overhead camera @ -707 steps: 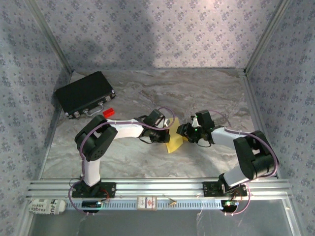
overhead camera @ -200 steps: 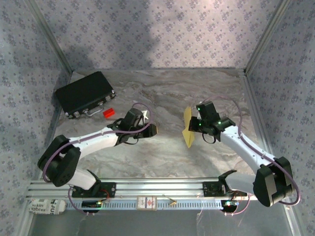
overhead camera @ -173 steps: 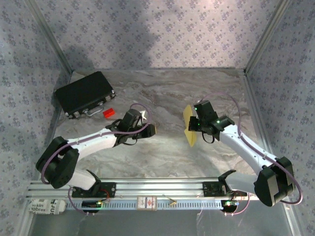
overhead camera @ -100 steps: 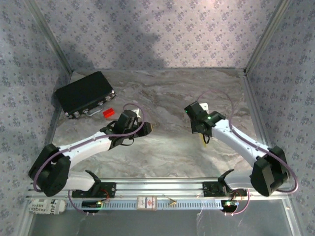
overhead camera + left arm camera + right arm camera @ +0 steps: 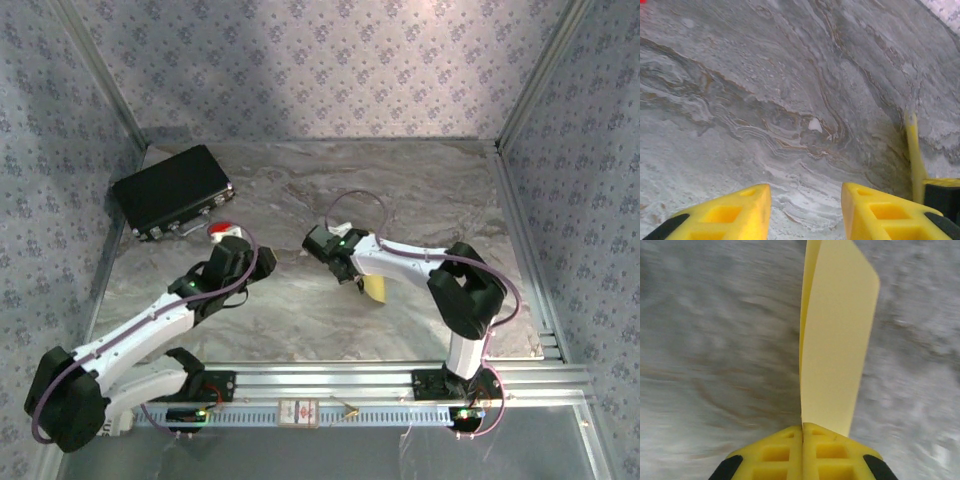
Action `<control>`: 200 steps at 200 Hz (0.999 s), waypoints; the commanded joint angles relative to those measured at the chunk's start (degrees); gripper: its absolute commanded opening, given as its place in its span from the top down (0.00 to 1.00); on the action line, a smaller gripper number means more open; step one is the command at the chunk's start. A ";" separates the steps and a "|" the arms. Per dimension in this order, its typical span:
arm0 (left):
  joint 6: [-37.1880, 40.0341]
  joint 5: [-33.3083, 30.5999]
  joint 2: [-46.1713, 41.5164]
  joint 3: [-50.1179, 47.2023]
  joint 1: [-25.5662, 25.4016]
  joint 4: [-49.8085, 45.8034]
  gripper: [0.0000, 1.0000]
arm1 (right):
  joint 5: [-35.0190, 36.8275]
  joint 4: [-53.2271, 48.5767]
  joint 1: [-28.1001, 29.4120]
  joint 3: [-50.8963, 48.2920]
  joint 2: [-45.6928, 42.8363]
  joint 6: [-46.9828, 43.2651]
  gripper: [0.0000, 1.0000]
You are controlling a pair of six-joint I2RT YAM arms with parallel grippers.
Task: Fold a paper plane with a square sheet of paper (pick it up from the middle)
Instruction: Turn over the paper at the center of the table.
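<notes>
Mid-table, the right gripper (image 5: 802,427), jaws together, clamps 1 end of the folded square sheet of paper (image 5: 835,340), long axis running straight out from its fingertips; the left gripper (image 5: 805,200), jaws apart, hangs to its left.

The yellow sheet of paper (image 5: 832,340) is folded over on itself: two plain layers lying close, parting a little along the left edge, the far end rounded off. Its near end is pinched in the right gripper (image 5: 802,427) and it juts straight out, edge-up, above the table (image 5: 700,340). From the top camera, just a yellow corner (image 5: 374,289) shows — near mid-table.
</notes>
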 commanded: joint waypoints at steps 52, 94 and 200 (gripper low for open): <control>-0.43 0.99 -0.17 -1.65 0.91 -0.77 0.58 | -28.82 19.12 -4.51 -5.72 -6.17 1.13 0.70; 0.88 7.89 7.34 0.54 0.99 3.09 0.57 | -45.26 33.46 -17.63 -21.69 -17.25 7.72 0.65; 0.13 30.18 32.95 11.96 -0.22 12.58 0.59 | -64.88 51.19 -30.17 -34.67 -13.46 15.13 0.91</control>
